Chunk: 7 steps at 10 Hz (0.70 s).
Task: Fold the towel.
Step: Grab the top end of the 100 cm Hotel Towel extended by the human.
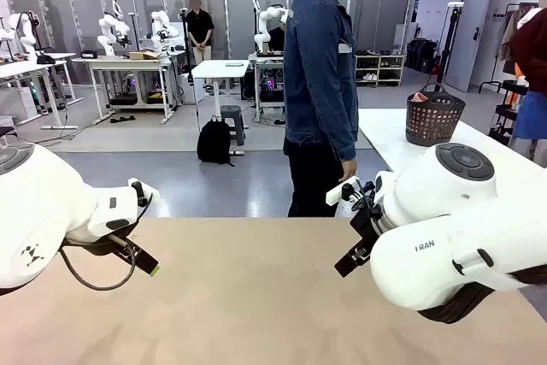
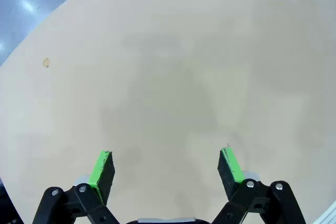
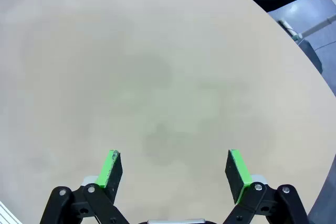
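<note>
Your left gripper (image 2: 167, 156) hangs over the 9 o'clock side of the beige, straight-edged tabletop (image 1: 256, 297), jaws spread as wide as they go and holding nothing. Your right gripper (image 3: 174, 156), on the 3 o'clock side, is just as wide and just as empty. Under both sets of green pads you have bare table surface.

You cannot place the salmon-pink terry towel from here. A dark perforated basket (image 1: 434, 117) sits on the white neighbouring table (image 1: 402, 138) at about 2 o'clock. A reddish tint shows through its holes, but whether that is the cloth you cannot tell.

A person in a blue denim jacket (image 1: 320, 83) stands at 12 o'clock, close to the far edge, one hand (image 1: 346, 168) hanging near your right arm.

The risks, as I judge them:
- Swing the right arm toward 12 or 2 o'clock and you could strike that hand.
- Close or descend now and the pads only scrape tabletop.
- If the cloth gets laid over the open fingers, the terry loops could snag and drag it crooked.
</note>
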Tool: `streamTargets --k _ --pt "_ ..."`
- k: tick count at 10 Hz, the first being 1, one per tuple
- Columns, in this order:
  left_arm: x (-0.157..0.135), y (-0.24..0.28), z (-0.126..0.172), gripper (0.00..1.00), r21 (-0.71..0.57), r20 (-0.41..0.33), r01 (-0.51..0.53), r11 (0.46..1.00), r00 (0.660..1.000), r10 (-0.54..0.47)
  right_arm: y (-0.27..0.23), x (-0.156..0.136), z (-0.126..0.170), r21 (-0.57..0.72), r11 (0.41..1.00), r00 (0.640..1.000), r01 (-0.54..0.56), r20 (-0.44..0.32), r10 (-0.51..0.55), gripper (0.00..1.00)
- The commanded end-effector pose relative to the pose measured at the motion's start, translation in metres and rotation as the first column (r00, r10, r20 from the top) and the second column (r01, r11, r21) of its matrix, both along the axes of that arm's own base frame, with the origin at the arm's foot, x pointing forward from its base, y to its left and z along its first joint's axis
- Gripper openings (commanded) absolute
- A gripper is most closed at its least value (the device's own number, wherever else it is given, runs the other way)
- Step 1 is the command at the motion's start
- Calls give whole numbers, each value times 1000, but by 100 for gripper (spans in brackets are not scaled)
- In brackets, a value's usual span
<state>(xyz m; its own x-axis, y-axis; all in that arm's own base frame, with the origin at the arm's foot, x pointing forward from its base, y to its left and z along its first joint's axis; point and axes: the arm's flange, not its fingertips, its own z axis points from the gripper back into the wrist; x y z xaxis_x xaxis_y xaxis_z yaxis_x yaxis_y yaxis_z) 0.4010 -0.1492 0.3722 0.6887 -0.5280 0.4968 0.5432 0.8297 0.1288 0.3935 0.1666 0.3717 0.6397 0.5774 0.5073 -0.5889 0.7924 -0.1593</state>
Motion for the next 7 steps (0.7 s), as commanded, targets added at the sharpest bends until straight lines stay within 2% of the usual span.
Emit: streamTargets --k 1,7 --pt "0 0 0 100 0 0 0 1000 1000 0 0 0 0 0 1000 1000 0 0 0 100" --pt "0 0 0 100 0 0 0 1000 1000 0 0 0 0 0 1000 1000 0 0 0 100"
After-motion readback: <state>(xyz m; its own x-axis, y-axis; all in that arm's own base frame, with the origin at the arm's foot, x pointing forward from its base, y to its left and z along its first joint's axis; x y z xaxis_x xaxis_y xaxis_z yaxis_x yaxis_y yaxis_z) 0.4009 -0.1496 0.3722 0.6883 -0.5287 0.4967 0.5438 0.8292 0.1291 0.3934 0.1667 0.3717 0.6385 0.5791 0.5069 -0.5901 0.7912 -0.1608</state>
